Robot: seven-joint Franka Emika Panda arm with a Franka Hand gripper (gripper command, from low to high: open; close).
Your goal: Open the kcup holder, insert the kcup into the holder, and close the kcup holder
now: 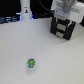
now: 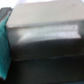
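1. The gripper, a black boxy unit with grey front panels, is shown over the white table [image 1: 45,57] near the upper part of the exterior view's right.
2. The white robot arm [image 1: 67,9] is seen directly above the gripper [image 1: 64,18]. Whether the fingers are apart or together cannot be told from either view, since the picture is too coarse and only one finger is shown in the wrist view.
3. The kcup [image 1: 31,63], a tiny round green pod with blue and white specks, is located on the bare table surface in the lower part of the exterior view, well apart from the gripper.
4. A white bottle-shaped object [image 1: 25,9] with a blue glow at its base is shown at the back of the table, toward the exterior view's left.
5. In the wrist view, a blurred black box face [image 2: 47,42] is seen at close range, with a teal surface [image 2: 4,50] at one edge. No pull-out tray can be made out in either view.
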